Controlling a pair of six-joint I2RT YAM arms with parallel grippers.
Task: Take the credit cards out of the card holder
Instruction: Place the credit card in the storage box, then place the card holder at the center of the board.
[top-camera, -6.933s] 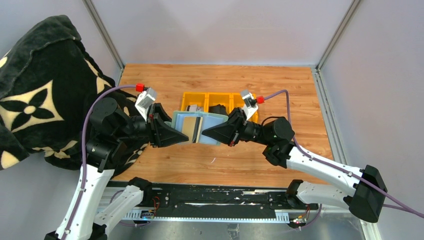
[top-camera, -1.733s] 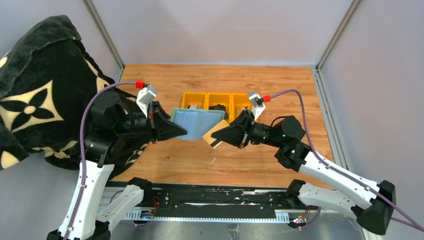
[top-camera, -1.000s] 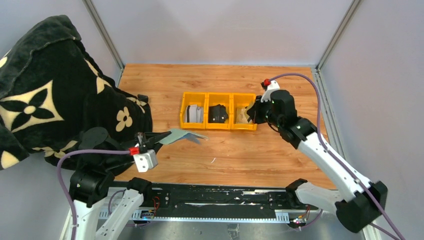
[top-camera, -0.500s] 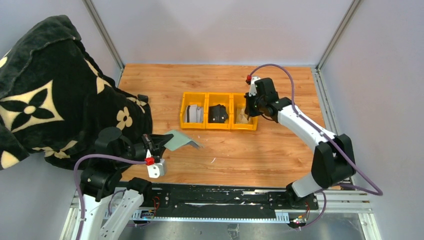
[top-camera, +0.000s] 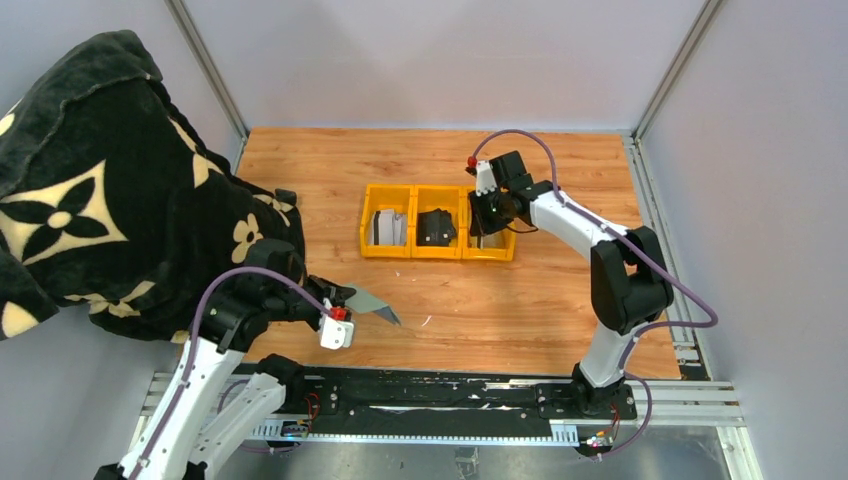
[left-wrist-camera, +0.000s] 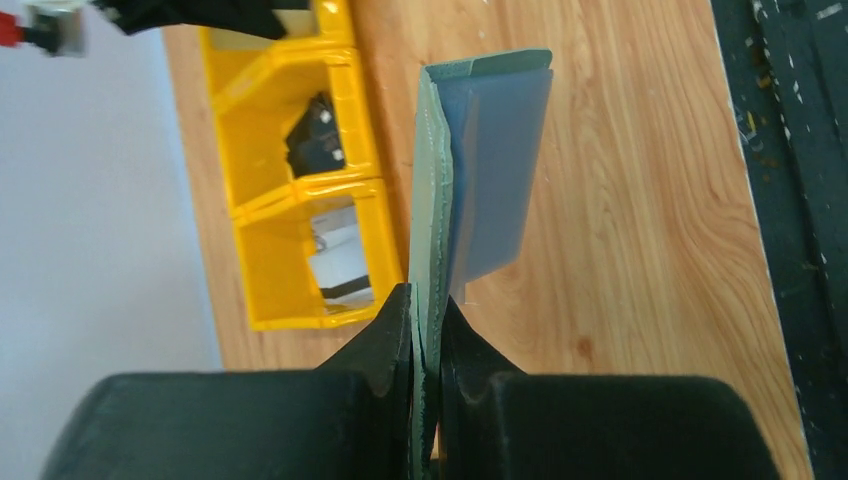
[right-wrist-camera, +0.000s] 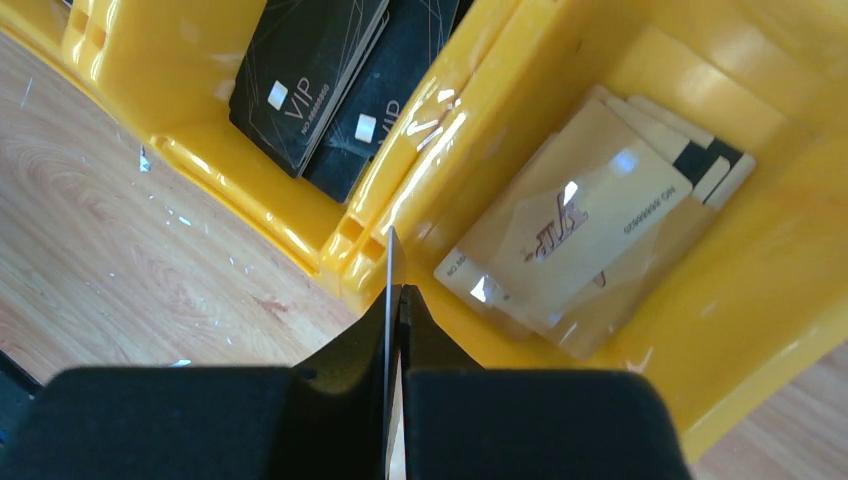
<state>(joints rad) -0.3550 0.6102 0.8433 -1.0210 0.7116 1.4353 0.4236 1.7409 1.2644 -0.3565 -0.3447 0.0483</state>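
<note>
Right pincer (right-wrist-camera: 393, 292) pinches a card (right-wrist-camera: 391, 250) edge-on above the end bin of the tray (right-wrist-camera: 280, 215), apparently to drop it onto the gold cards (right-wrist-camera: 570, 235). Meanwhile the left pincer (left-wrist-camera: 427, 300) clamps the wallet (left-wrist-camera: 440, 170) by its edge, held aloft out of the way.

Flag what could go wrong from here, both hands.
1. The right hand pinches a thin card edge-on directly above a divider of the yellow tray, between its middle and right compartments. Released here, it may hit that wall and tip in with the black VIP cards instead of the gold cards.
2. The left hand grips the card holder by one edge only, its inner flap hanging loose; it could slip out.
</note>
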